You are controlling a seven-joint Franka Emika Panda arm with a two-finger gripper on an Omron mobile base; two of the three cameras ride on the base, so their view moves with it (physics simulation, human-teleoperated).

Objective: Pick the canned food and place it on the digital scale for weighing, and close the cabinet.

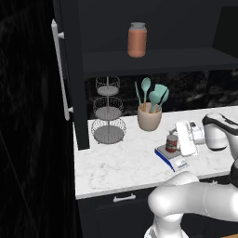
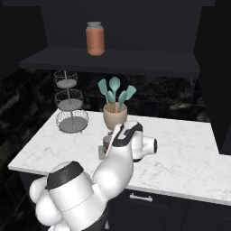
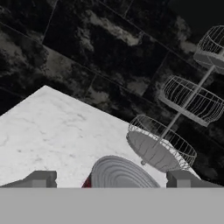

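Observation:
The canned food (image 1: 172,143), a short red can with a silver top, stands upright on the digital scale (image 1: 173,160) near the counter's front edge. My gripper (image 1: 176,138) reaches in from the right at can height. In the hand view the can's ribbed top (image 3: 124,175) sits between the two fingertips (image 3: 43,178), with a gap on the left side, so my gripper (image 3: 113,179) is open around it. The black cabinet door (image 1: 69,79) with its long bar handle (image 1: 59,69) stands open at the left, baring the dark shelf (image 1: 153,58).
An orange-pink jar (image 1: 137,39) stands on the cabinet shelf. A three-tier wire basket stand (image 1: 108,111) and a crock of teal utensils (image 1: 149,116) stand at the back of the marble counter (image 1: 121,162). A drawer handle (image 1: 124,198) sits below the counter edge.

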